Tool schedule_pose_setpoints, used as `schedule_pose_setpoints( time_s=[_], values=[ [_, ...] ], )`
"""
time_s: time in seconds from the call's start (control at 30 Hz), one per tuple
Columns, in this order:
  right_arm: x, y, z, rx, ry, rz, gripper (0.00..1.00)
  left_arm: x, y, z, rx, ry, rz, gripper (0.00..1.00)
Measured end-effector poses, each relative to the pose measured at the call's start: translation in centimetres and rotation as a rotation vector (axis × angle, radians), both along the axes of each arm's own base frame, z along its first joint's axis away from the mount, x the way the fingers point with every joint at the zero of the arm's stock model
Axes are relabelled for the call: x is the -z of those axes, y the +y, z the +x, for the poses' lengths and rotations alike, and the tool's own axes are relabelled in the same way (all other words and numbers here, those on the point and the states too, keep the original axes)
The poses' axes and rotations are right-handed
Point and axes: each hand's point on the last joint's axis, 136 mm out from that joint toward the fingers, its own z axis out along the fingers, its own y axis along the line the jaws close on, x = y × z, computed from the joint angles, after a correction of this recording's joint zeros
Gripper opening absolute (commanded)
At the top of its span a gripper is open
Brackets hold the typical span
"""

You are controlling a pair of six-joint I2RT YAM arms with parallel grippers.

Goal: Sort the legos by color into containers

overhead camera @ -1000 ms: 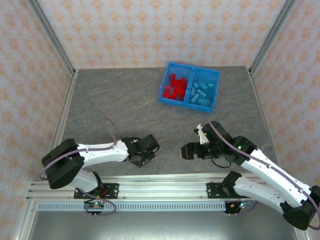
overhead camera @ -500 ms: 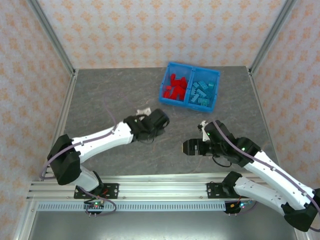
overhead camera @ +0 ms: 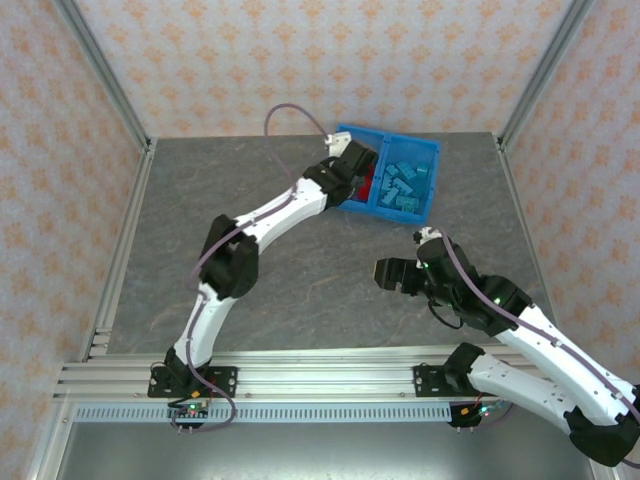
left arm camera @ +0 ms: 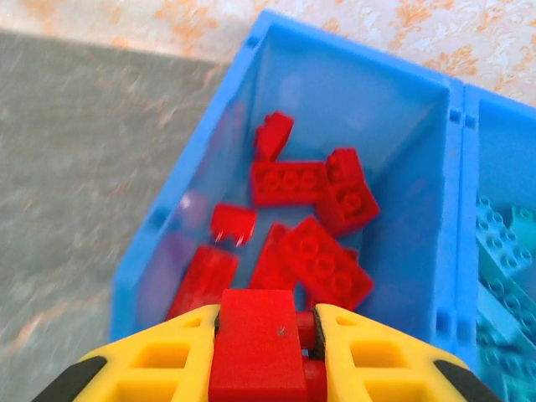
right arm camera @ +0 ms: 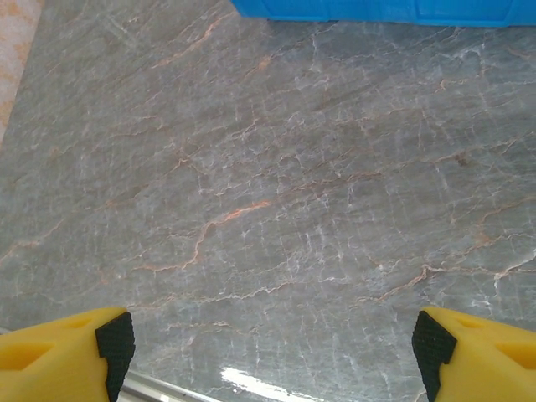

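In the top view you had the grey marbled table (overhead camera: 250,260) across the middle of the frame. The left arm (overhead camera: 270,215) reached from the lower left to the upper centre, and the right arm (overhead camera: 520,330) lay at the lower right.

You found the blue two-compartment bin (overhead camera: 400,136) at the upper centre. Its left compartment held the red legos (left arm camera: 322,260) and its right compartment held the teal legos (overhead camera: 405,182).

The left gripper (left arm camera: 260,322) hung above the left compartment, with its yellow fingers (left arm camera: 159,360) clamped on a red brick (left arm camera: 255,356). The right gripper (right arm camera: 272,339) hovered over bare table at the centre right of the top view, jaws spread wide and holding nothing.
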Motion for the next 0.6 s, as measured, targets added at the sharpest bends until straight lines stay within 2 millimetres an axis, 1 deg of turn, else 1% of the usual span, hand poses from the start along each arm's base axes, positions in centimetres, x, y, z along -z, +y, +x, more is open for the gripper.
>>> schedule_pose_setpoints(
  time_s=[0.07,0.13,0.2,0.23,0.33,0.43,0.5,0.57,0.6],
  values=[
    [0.1,-0.2,0.0,0.006,-0.001,-0.008,0.88,0.2,-1.0,2.7,0.009,-0.044,0.023,0.32],
    [0.2,-0.4,0.0,0.013,0.001,-0.018,0.88,0.2,-2.0,5.1,0.018,-0.095,0.027,0.39],
    [0.4,-0.6,0.0,0.018,0.004,-0.028,0.88,0.1,-2.4,6.7,0.023,-0.135,0.030,0.49],
    [0.4,-0.7,-0.1,0.020,0.006,-0.032,0.88,0.2,-2.3,7.2,0.024,-0.145,0.034,0.51],
    [0.4,-1.0,-0.2,0.023,0.005,-0.033,0.88,0.4,-1.5,7.7,0.022,-0.139,0.058,0.56],
    [0.1,-1.3,-0.4,0.031,-0.003,-0.022,0.88,-0.2,-0.7,7.8,0.018,-0.138,0.065,0.56],
    [-0.2,-1.5,-0.4,0.041,-0.014,-0.018,0.88,-1.3,-0.2,7.3,0.023,-0.124,0.067,0.56],
    [-0.4,-2.0,-0.3,0.063,-0.035,-0.023,0.91,-2.9,0.3,6.0,0.039,-0.101,0.073,0.56],
    [-0.6,-2.4,-0.1,0.084,-0.052,-0.028,0.92,-4.2,0.5,4.8,0.054,-0.095,0.072,0.56]
  ],
)
